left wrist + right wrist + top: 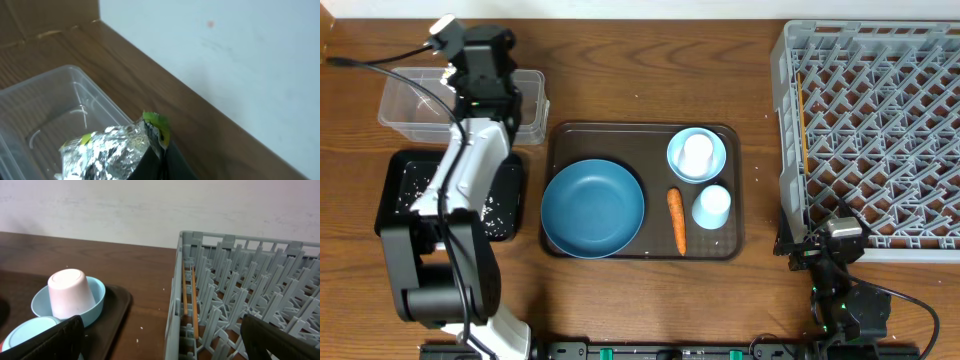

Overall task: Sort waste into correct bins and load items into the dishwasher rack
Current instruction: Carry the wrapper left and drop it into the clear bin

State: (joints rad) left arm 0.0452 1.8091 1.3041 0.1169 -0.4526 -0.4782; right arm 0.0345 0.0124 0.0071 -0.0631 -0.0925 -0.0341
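Left wrist view: the left gripper (158, 151) is clamped on the crinkled snack wrapper (107, 150), silver foil outward and a yellow-green edge showing. It hangs at the rim of the clear tub (50, 95), which spreads toward 9 o'clock. We judge the wrapper nearly weightless, springy and slick. A pinch across a crumpled fold should hold better than one on a flat face, and it may cling on release. The right gripper (162, 345) stands wide apart and empty, with the dishwasher rack (240, 280) at 2 o'clock.
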